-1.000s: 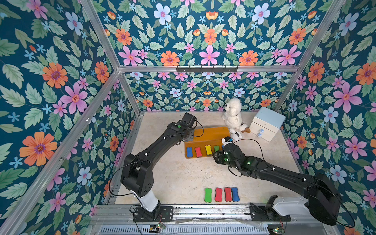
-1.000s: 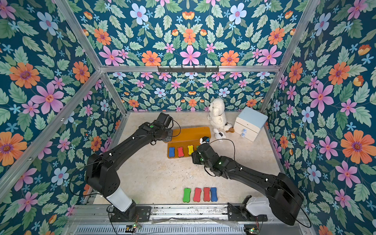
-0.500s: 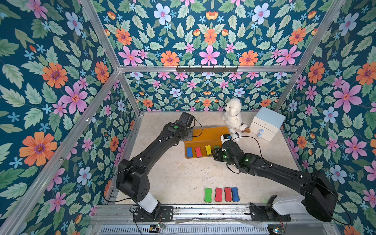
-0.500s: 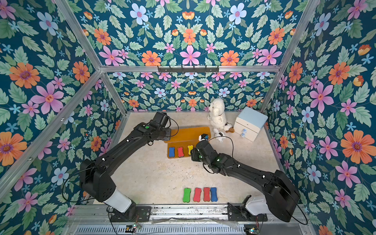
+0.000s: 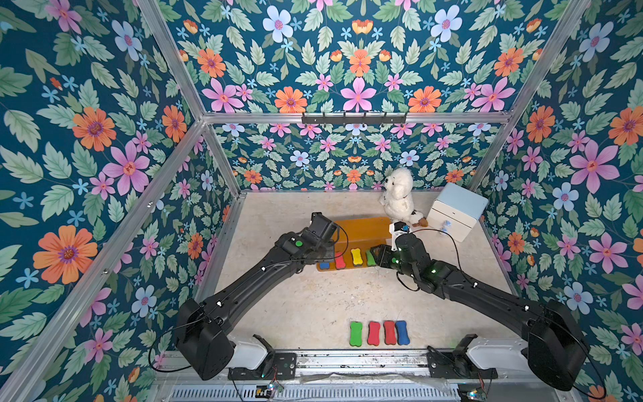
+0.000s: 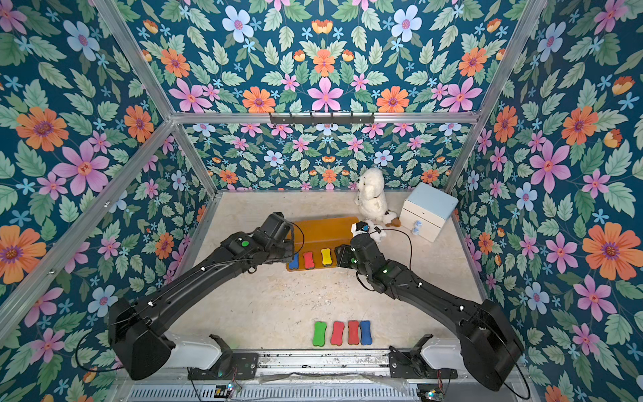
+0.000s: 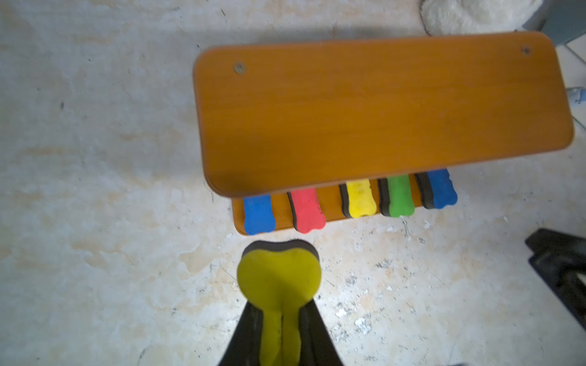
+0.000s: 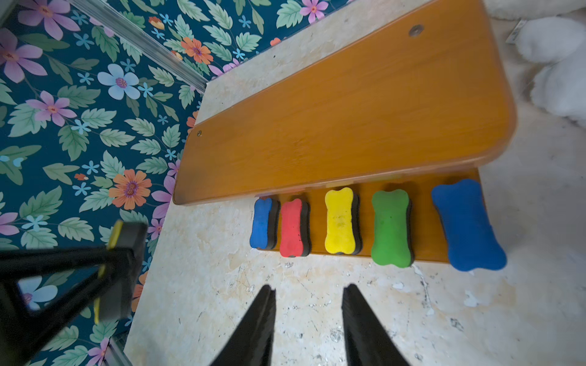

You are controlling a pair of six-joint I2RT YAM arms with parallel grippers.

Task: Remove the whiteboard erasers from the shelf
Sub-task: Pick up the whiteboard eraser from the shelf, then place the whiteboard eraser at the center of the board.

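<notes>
midway through clearing the shelf (image 7: 364,111). got a yellow eraser (image 7: 279,275) clamped in the left gripper (image 7: 280,305), held just off its front left corner. five more erasers (image 8: 338,221) on the lower tier. next: set it by the four erasers (image 5: 379,333) near the front edge of the table (image 5: 295,306), then go in with the right gripper (image 8: 307,294), jaws apart, empty.

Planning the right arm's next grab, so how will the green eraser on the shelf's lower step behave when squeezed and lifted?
Probably squashy: the yellow eraser pinched in the left hand creases along its middle. The green eraser looks like the same foam, so likely light. Its flat dark base should slide rather than roll.
</notes>
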